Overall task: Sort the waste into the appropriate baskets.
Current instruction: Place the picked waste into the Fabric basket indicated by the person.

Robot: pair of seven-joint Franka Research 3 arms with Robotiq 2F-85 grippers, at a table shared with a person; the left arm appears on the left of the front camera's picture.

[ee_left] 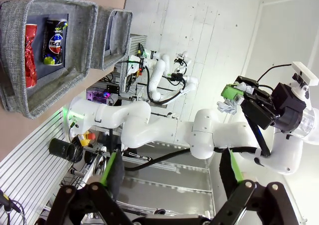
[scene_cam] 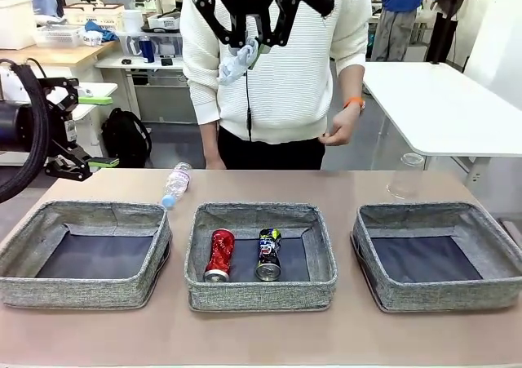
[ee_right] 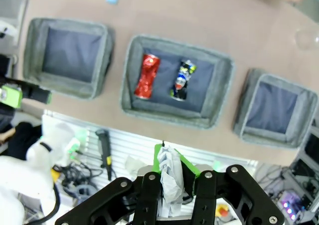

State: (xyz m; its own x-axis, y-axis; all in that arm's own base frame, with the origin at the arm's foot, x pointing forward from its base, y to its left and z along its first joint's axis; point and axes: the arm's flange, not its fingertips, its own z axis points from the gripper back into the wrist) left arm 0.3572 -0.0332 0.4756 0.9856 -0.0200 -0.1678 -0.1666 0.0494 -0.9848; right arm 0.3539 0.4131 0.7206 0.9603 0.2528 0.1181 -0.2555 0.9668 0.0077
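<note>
Got the wad (ee_right: 167, 180) clamped between the green pads of right claw (ee_right: 170, 157), jaws nearly shut on it, paper bulging out past both sides of the pads. Hangs high over the table (scene_cam: 261, 339), roughly above middle basket (scene_cam: 261, 296) going by the wrist view. Probably kept that high to clear every rim before committing to a drop spot.

Below, in middle basket: red can (scene_cam: 220, 254) and dark can (scene_cam: 268, 254), lying side by side, close but apart. Reads as the can basket, so likely wrong for paper. Left basket (scene_cam: 81, 293) and right basket (scene_cam: 444, 296) bare inside. Would guess one of those for the wad, cannot tell which.

Not sorted yet: bottle (scene_cam: 174, 184), lying on the table just behind left basket's far right corner, and cup (scene_cam: 406, 176), standing behind right basket near the far edge.

Left claw (ee_left: 170, 155) spread wide, gripping nothing, off by the table's near left corner, well apart from the baskets.

Room: open air straight down to any basket. Wide mouths, low walls, only narrow gaps between baskets. Mind the hand (scene_cam: 338, 131) hanging beyond the far edge, near the cup. Expect a light wad to cling to a pad or drift on release, so better to drop from lower, over a basket's centre.
</note>
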